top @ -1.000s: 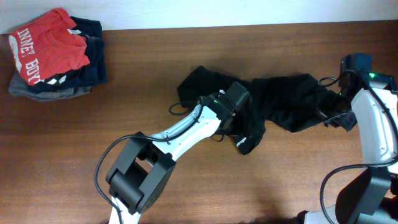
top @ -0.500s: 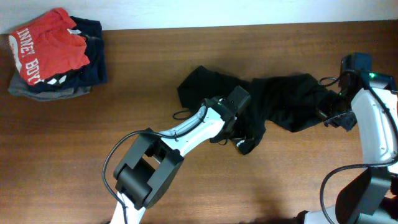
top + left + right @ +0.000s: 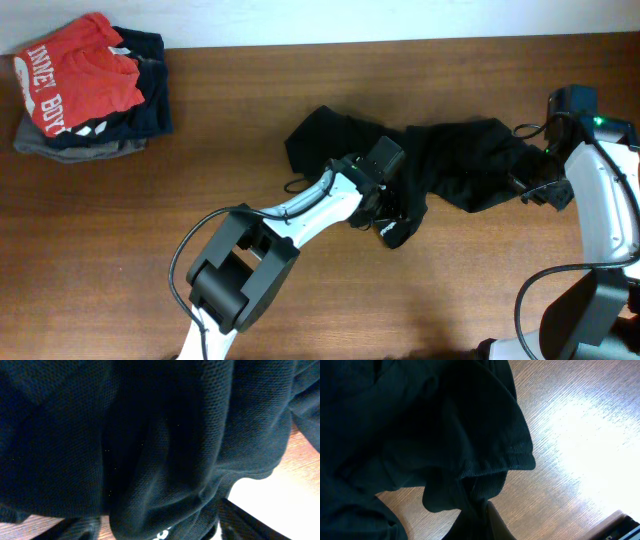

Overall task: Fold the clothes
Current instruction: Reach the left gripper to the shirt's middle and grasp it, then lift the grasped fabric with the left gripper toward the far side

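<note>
Black top [image 3: 450, 165] lies bunched in a rope-like heap across the mid-right of the counter [image 3: 450, 290], not flat, sleeves and collar not sortable from overhead. Left tool [image 3: 157, 527] sits low over the heap's lower-left lobe, near the tiny white logo [image 3: 386, 230]. Its fingers [image 3: 77, 529] are spread w/ a fat ridge of cloth between them, and a gap shows on one side, so no grip yet. Right tool [image 3: 485, 520] is pressed together, pinching a hemmed edge at the far right end of the heap. Main risk: the ridge between the left fingers looks several layers thick, so a close here prob grabs a wad, not a single edge. A lift then drags the whole bundle and the top never spreads. Second risk: w/ the right end pinned, a hard pull from the left could yank the hem out of the right pinch or twist the body tighter. Third: the left wrist view is almost all cloth, so the edge can't be confirmed. Red shirt [image 3: 75, 75] and navy garment [image 3: 150, 100] are stacked well apart at the far left, prob out of harm's way.
</note>
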Available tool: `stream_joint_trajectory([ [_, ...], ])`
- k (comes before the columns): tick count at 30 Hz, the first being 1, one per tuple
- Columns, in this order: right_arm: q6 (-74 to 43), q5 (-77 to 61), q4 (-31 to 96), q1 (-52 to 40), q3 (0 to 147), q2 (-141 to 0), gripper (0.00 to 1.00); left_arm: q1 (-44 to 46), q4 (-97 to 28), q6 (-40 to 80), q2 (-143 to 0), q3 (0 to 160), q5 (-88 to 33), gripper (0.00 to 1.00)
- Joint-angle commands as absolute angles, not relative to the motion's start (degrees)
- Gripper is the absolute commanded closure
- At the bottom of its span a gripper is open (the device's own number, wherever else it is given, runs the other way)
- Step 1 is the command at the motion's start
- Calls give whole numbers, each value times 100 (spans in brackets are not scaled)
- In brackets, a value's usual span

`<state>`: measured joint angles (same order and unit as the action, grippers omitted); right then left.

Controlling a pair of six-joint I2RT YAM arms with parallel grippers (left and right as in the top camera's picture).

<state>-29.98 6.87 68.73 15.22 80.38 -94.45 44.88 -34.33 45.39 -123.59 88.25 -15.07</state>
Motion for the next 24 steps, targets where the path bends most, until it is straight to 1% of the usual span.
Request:
stream_joint_trajectory([
  [1,-3026,814,6879,1505,8003,-9406,93,4517,-3406,4582,-12558,8847,-1636,32],
  [4,-3026,816,6877,1505,8003,-9406,93,4517,-3404,4582,-12569,8847,-1658,39],
  [5,-3026,816,6877,1505,8003,-9406,93,4517,-3404,4580,-12569,8847,-1658,46],
  [7,-3026,816,6877,1505,8003,-9406,93,4517,-3406,4580,-12569,8844,-1662,57],
  [8,-3026,816,6877,1505,8003,-9406,93,4517,-3406,4580,-12569,8847,-1678,64],
  [11,-3026,816,6877,1505,8003,-9406,93,4510,-3415,4576,-12567,8858,-1680,94],
  [12,-3026,819,6875,1505,8003,-9406,93,4504,-3444,4554,-12567,8895,-1680,99],
  [14,-3026,816,6871,1505,8003,-9406,93,4477,-3564,4517,-12567,9026,-1678,99],
  [17,-3028,819,6869,1505,8003,-9406,93,4431,-3868,4123,-12564,9397,-1675,99],
  [21,-3026,808,6877,1505,8003,-9406,94,4357,-4731,3570,-12564,10228,-1621,99],
  [24,-3026,655,6947,1500,8003,-9400,96,4316,-5522,3413,-12564,10936,-1122,100],
])
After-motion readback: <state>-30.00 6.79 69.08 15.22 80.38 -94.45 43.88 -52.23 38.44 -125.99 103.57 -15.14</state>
